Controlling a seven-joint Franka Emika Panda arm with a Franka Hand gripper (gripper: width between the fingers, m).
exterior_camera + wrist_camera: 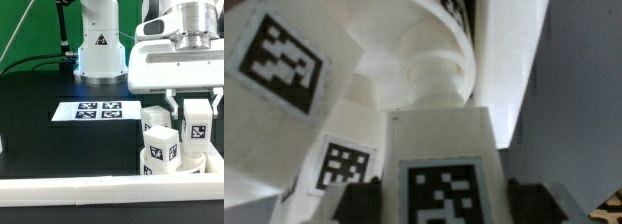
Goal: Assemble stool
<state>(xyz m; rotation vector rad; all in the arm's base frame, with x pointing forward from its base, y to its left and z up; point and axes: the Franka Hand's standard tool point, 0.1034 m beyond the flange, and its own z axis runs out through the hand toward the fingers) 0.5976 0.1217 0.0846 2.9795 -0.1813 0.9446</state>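
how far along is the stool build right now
Done: at least two legs stand upright, clustered near the long white rail; the seat they sit in is mostly hidden. In hand: the gripper is shut on another leg, held upright beside the others. Left: lowering and seating that leg; whether more parts remain isn't visible. The marker board lies apart.

Robotics lab — marker board [97, 110], black table [40, 110]
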